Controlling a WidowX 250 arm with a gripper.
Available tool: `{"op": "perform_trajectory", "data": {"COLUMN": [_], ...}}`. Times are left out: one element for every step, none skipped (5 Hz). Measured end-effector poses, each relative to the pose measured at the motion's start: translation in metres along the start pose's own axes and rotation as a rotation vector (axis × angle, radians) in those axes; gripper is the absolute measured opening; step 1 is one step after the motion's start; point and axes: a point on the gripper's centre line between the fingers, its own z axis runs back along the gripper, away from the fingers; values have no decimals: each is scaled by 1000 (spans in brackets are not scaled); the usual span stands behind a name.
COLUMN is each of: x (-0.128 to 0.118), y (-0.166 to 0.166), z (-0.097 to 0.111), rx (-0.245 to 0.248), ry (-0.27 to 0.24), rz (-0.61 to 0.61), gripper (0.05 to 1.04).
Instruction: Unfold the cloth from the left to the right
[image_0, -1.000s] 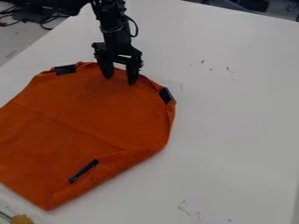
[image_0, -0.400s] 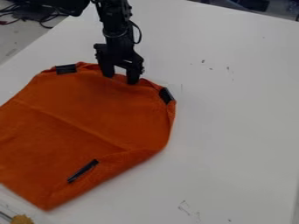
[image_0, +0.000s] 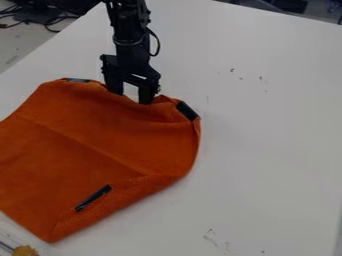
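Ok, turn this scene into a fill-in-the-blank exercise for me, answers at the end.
The cloth on the white table is ____ in color. The robot arm comes in from the picture's ____ edge. The end effector is at the cloth, its two fingers standing ____. The strip on the cloth nearest the picture's bottom edge is colored ____.

Missing words: orange; top; apart; black.

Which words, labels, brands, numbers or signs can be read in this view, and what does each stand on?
None can be read. The orange cloth has dark patches, with no legible text on them. The white table has small dark marks that form no readable word or number.
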Motion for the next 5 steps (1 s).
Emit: {"op": "perform_trajectory", "data": {"x": [4,24,45,56,54], "y": [-2,-3,-4,-3,8], "z": [2,8,15,11,36], "rx": [3,18,15,-5,40], "ry": [-61,-200,-310,-271,-141], "rz": [-18,-63,-115,-144,-100], "gripper": [1000,1000,1000,1000,1000]}}
